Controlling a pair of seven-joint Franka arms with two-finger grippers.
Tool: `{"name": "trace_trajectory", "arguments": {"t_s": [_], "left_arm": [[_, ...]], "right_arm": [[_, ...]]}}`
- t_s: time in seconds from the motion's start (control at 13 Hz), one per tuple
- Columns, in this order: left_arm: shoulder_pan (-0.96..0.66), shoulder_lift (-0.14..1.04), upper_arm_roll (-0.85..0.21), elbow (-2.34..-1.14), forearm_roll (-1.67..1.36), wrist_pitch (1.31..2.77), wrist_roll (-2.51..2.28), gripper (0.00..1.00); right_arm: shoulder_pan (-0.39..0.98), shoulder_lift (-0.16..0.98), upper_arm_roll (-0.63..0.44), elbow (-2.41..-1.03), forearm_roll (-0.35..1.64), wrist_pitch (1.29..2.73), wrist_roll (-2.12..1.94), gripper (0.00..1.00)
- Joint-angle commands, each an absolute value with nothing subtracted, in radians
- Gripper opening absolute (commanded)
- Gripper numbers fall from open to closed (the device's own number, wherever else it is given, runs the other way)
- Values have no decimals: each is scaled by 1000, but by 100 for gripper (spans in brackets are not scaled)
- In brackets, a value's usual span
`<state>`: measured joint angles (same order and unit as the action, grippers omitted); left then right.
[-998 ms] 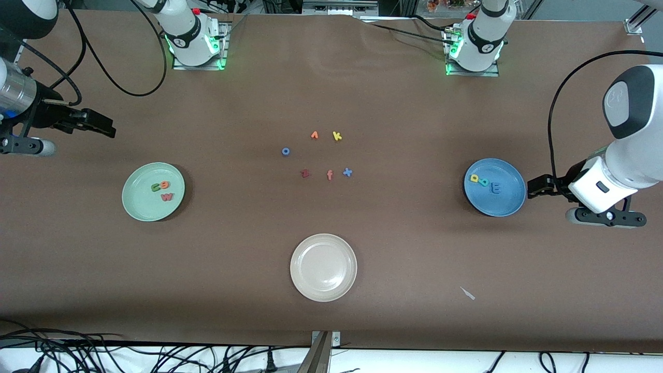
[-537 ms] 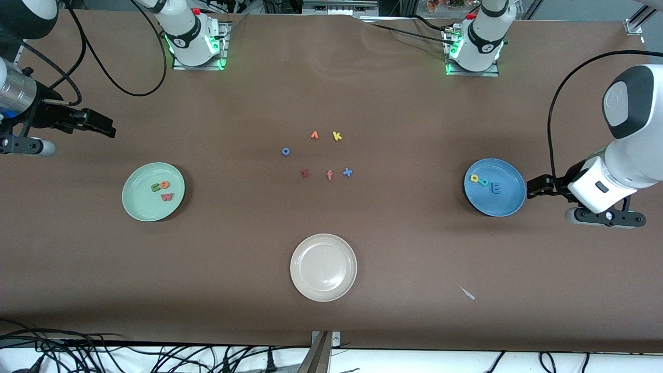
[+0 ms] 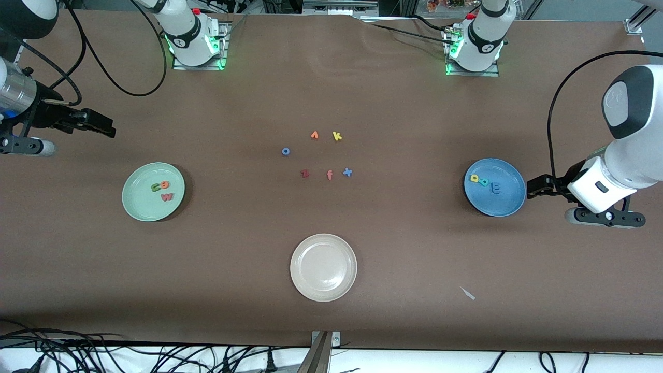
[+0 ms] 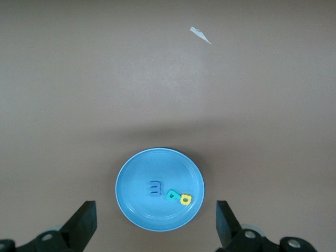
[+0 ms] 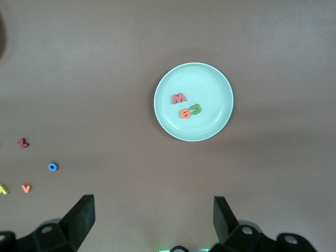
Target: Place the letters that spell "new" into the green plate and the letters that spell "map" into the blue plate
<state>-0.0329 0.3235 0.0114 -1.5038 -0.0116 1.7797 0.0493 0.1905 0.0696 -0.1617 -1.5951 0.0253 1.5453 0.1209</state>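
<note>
Nothing has moved. The green plate [image 3: 153,191] holds n, e, w; the blue plate [image 3: 494,187] holds m, a, p. Left pincer [image 3: 533,187] and right pincer [image 3: 106,128] wait wide open, empty. Job looks done.

Both Franka arms have glossy white housings with black joint bands. Each base [image 3: 196,39] sits on a grey metal mounting plate lit green at its lower edge, with a red button on top. The left arm's upper link [image 3: 629,101] carries a dark grey oval panel. Black cables loop from both arms. The right arm's wrist [image 3: 15,96] has a silver cylindrical section. The left gripper [image 4: 156,223] and right gripper [image 5: 152,220] each have two black wedge-shaped fingers on black bodies with visible screw holes.
</note>
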Motion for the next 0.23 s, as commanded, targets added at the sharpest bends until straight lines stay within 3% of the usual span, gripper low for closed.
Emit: {"name": "trace_trajectory", "arguments": {"t_s": [0.0, 0.15], "left_arm": [[-31, 311, 12, -1522, -26, 1787, 72, 100], [-31, 311, 12, -1522, -26, 1787, 75, 100]], "right_arm": [[189, 74, -164, -1577, 41, 1526, 107, 100], [189, 74, -164, -1577, 41, 1526, 107, 100]]}}
